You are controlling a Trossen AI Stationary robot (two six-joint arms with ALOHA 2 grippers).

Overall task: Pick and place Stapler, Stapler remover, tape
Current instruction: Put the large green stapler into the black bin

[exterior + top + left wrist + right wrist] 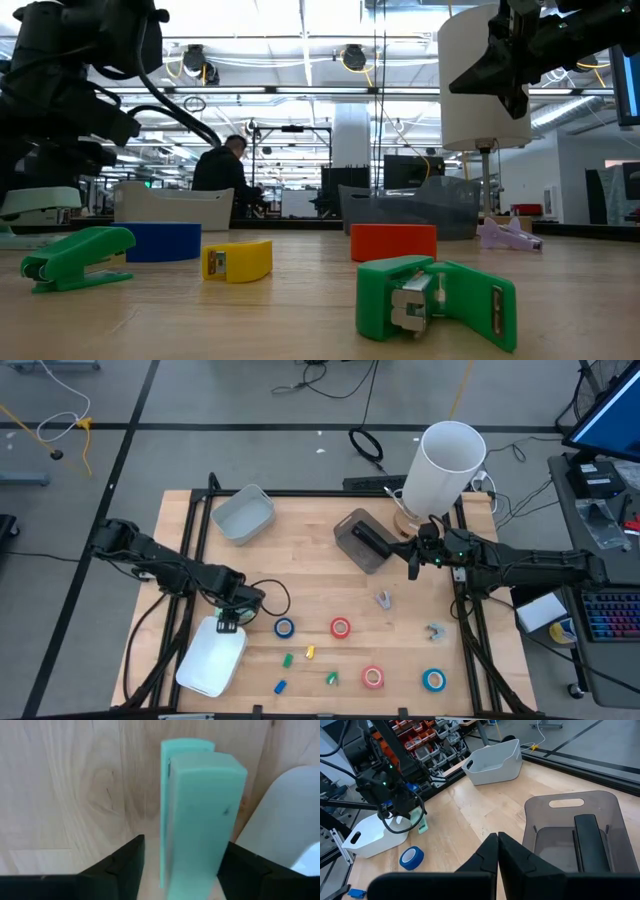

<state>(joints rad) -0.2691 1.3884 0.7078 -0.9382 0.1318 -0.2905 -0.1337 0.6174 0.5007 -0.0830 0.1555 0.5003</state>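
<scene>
A mint-green stapler (200, 815) lies on the wooden table beside the white bin (205, 665). My left gripper (182, 857) points down over it, open, one finger on each side; a strip of table shows beside one finger. My right gripper (413, 567) hangs shut above the table beside the dark grey bin (347, 528), where a black stapler (592, 840) lies. Blue tape rolls (284, 627) (433, 679) and red tape rolls (341, 627) (372, 677) lie flat on the table. Two pale grey stapler removers (384, 599) (436, 631) rest to the right.
A light grey bin (243, 515) stands at the far left and a tall white cylinder (445, 465) at the far right. Small green, yellow and blue pieces (309, 652) lie near the front edge. A person shows in the room behind (222, 165).
</scene>
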